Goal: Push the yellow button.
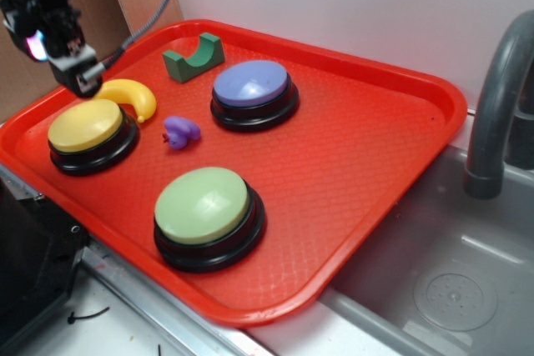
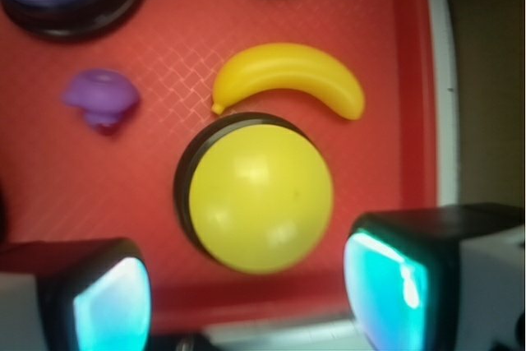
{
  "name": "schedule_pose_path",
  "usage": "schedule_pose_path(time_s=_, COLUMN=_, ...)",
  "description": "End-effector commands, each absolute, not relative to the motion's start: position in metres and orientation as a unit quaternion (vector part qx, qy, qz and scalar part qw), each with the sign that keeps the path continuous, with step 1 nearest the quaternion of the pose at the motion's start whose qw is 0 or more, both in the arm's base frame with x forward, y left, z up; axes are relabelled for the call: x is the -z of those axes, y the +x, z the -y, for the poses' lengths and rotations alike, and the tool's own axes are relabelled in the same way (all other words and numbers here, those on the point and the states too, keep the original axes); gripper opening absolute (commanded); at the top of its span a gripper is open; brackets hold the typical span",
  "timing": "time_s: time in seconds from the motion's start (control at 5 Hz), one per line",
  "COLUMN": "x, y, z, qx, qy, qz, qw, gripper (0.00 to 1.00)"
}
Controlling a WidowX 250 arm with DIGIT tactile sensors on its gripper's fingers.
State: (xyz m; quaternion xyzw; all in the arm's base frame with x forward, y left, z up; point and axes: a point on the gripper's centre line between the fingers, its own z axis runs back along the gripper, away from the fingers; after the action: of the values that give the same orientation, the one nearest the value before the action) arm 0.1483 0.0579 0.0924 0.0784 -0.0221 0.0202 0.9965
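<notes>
Hovering fingers [image 2: 246,285] spread wide | smooth domed yellow button [image 2: 260,199] | textured red tray [image 1: 367,164]

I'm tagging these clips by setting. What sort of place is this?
Probably a toy kitchen set in a lab: a red tray of buttons and toys sits beside a grey sink with a faucet, against a plain white wall.

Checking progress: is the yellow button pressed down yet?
Not pressed: the tool hangs open above the yellow button, touching nothing.
</notes>
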Motion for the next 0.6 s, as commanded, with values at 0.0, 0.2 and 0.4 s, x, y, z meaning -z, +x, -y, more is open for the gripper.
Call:
schedule_pose_path(time_s=0.0, x=-0.065, y=0.155, z=-0.068, qx=-0.029, qy=0.074, qz=0.032, qw=0.996, gripper=1.00)
schedule_pose_path(time_s=0.2, x=-0.055, y=0.155, z=-0.071, qx=-0.030, qy=0.064, qz=0.021, qw=0.997, gripper=1.00)
schedule_pose_path(time_s=0.4, x=-0.047, y=0.157, z=-0.074, qx=-0.032, qy=0.056, qz=0.005, qw=0.998, gripper=1.00)
